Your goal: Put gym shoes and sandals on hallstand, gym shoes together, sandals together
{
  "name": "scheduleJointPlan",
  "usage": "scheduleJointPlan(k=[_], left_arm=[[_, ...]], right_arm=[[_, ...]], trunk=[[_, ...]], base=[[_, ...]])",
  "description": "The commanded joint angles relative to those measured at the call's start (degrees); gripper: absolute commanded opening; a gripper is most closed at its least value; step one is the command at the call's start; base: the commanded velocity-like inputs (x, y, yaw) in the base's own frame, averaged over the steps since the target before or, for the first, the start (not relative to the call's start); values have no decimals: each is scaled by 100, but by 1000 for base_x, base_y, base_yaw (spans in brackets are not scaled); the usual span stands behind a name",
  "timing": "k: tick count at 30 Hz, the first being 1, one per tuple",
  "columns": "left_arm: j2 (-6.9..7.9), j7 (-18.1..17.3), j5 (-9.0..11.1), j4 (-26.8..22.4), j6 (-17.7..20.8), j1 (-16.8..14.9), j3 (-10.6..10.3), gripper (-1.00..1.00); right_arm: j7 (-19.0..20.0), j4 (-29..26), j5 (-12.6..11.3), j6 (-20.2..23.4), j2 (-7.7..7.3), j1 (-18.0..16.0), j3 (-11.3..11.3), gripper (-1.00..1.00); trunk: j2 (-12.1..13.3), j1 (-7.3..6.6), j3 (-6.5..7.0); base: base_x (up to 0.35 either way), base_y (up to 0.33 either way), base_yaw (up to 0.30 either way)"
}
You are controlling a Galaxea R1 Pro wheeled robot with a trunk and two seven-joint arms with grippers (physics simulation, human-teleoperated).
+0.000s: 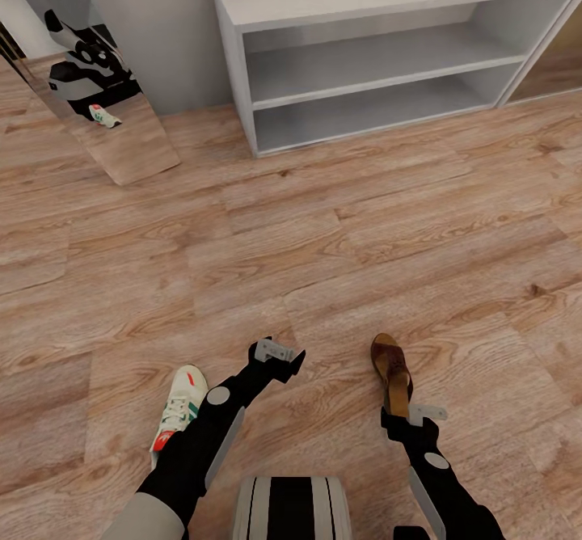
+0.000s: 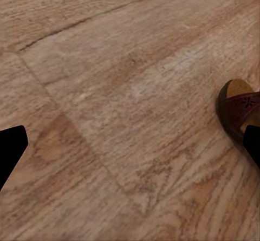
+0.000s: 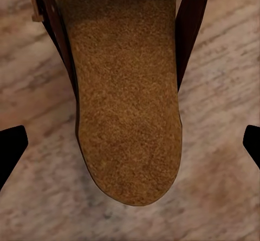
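Sandal (image 3: 130,95), dark brown straps, tan insole, on floor (image 1: 323,225)

The left arm (image 1: 212,427) covers the right side of a gym shoe (image 1: 179,415) on the corridor floor (image 1: 339,225). The right gripper (image 1: 412,420) hides the heel of a sandal (image 1: 390,370); its fingers do not grip the sandal. In the left wrist view, that sandal (image 2: 240,109) is cut off at the frame edge. The hallstand (image 1: 372,55) runs out of frame at top. A leaning mirror (image 1: 89,63) reflects the gym shoe.
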Motion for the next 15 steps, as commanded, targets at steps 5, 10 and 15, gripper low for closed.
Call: scheduleJointPlan(k=[5, 10, 15], left_arm=[[-2, -22, -22, -8, 40, 0, 5, 100], [6, -32, -39, -11, 31, 1, 3, 100], [9, -32, -35, -15, 28, 1, -1, 100]], right_arm=[[-19, 1, -57, 7, -3, 0, 14, 100], [-19, -8, -57, 7, -3, 0, 20, 100], [-19, -13, -57, 7, -3, 0, 17, 100]], trunk=[[-1, -1, -3], [-1, -1, -3], [-8, 12, -114]], base=[[0, 0, 0], [0, 0, 0], [0, 0, 0]])
